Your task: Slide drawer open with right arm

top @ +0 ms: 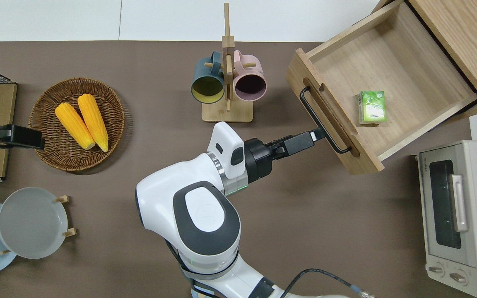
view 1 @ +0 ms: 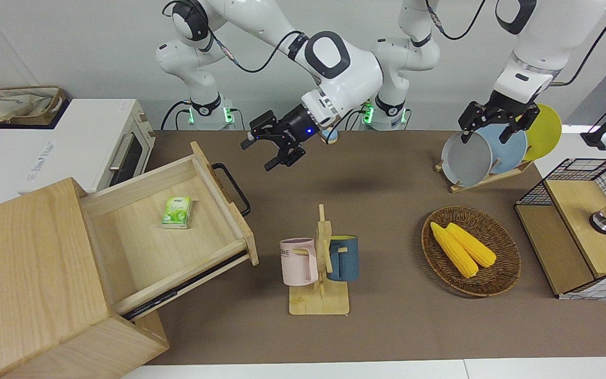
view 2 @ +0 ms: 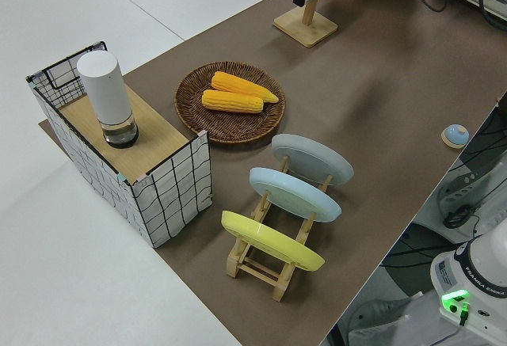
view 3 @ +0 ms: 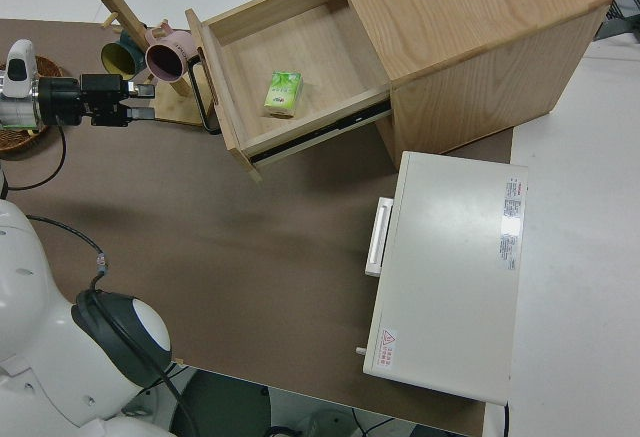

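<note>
The drawer (top: 391, 78) is pulled out; the right gripper (top: 318, 135) jaws are released at the handle's (top: 323, 120) 8 o'clock; backing away is needed next

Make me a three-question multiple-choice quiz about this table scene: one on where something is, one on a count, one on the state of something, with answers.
1. Where is the small green carton?
A. In the basket
B. In the drawer
C. On the toaster oven

2. How many corn cobs lie in the basket?
A. One
B. Two
C. Four

3. How is the drawer?
A. Shut
B. Pulled out
C. Taken off the cabinet

Answers:
1. B: the green carton lies on the floor of the drawer.
2. B: two corn cobs lie side by side in the basket.
3. B: the drawer stands far out of the cabinet, the right gripper open just off its handle.
</note>
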